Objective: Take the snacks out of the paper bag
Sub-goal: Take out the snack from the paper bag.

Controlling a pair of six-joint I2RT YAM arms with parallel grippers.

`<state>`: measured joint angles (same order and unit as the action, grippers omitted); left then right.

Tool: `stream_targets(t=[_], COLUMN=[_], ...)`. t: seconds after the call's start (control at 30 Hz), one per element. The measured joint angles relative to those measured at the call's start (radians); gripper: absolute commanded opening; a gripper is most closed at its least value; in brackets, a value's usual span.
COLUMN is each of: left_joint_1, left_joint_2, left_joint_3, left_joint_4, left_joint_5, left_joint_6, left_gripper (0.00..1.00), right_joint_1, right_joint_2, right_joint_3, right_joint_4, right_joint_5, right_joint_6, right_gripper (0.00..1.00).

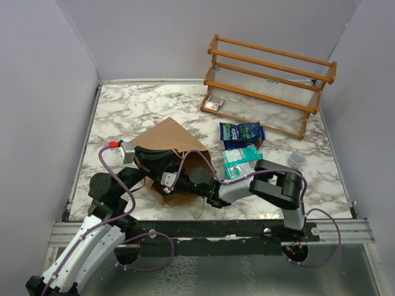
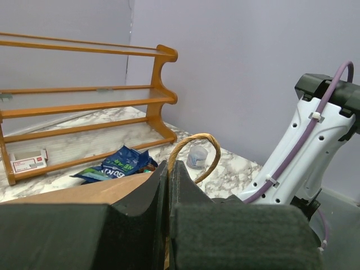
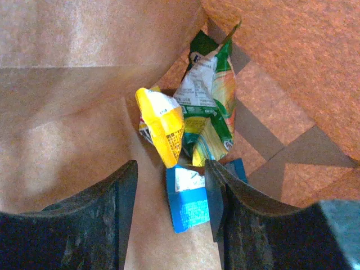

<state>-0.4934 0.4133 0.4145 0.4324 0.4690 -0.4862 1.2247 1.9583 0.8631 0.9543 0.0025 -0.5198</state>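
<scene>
Status: partly done, by my read. L gripper (image 2: 169,169): fingers pressed together, and you look to be pinching the upper lip of the paper bag (image 1: 173,139). Brown paper runs right up to the fingers on one side, and the handle loop (image 2: 194,151) arcs up just beyond the tips. The paper in the nip itself isn't visible, so treat the pinch as inferred. Bag lies on its side, long axis approx far-to-near. Its closed end points away from both grippers and its mouth faces the R gripper (image 3: 170,169), which you have inside the mouth. R fingers are apart, nothing between the pads. Left to fetch, rel. to the R fingers in the wrist view:
- yellow pkt (image 3: 163,126), just ahead of the gap, nearer the left-hand finger, long axis slanting toward the tips;
- small blue pkt (image 3: 188,208), in the gap, partly hidden by the right-hand finger, flat on the bag's lower wall;
- green-yellow pkt (image 3: 211,101), deeper, ahead of the right-hand finger, long axis pointing away from the tips toward the bag's bottom, tilted.

So at least 3 pkts remain inside; can't tell if more lie under them. Done: at least 3 are out on the table, beyond the R wrist and clear of the bag. These are the teal pkt (image 1: 239,161) and, past it, the blue pkt (image 1: 242,132) with another under it, their edges meeting or overlapping.
</scene>
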Motion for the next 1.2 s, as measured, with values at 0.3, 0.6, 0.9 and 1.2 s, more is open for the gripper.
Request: stream_targets(t=[0.3,0.6,0.9,1.2], left_joint_1=[0.0,0.0,0.0,0.0], left_joint_2=[-0.018,-0.051,-0.051,-0.059], left_joint_3=[0.0,0.002,0.074,0.076], left_joint_4=[-0.032,-0.065,-0.118,-0.119], left_joint_5=[-0.03,-0.106,-0.169,-0.164], left_joint_6=[0.018,0.033,0.05,0.051], left_gripper=[0.0,0.0,0.0,0.0], right_joint_1=[0.0,-0.04,-0.015,-0.004], right_joint_2=[-0.01,-0.236,-0.18,-0.105], right_joint_3=[-0.058,-0.205,-0.133,0.05], right_joint_4=[0.033,-0.023,-0.107,-0.219], right_joint_5=[0.014,-0.064,-0.064,-0.133], right_joint_6=[-0.012,-0.151,-0.319,-0.357], right_gripper=[0.51,0.4,0.41,0.56])
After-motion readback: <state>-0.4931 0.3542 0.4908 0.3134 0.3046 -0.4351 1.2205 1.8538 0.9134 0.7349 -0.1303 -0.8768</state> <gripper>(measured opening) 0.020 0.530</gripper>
